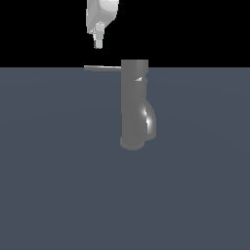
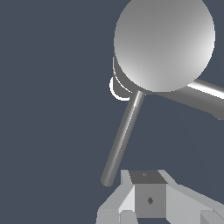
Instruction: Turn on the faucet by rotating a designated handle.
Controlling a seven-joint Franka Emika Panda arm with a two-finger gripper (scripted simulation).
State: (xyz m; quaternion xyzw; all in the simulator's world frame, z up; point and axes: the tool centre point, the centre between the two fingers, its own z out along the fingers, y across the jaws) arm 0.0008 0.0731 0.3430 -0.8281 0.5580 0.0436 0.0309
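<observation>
The hand (image 1: 98, 43), fingers seemingly together, hovers above the handle (image 1: 102, 68), a stiff, slick lever best pushed near its tip.

I count one faucet (image 1: 134, 105) on the floor; it carries one handle (image 1: 102, 68), a single thin lever off its top; I see one spout (image 2: 205, 97) on it; above hangs one gripper (image 1: 98, 43); nothing else to tally.

- Pretty sure I'm driving in a bare simulator scene, not a real room
- just a flat slate-blue floor (image 1: 58, 195) under a black void
- the lone grey faucet (image 1: 134, 105) looks flatly rendered
</observation>
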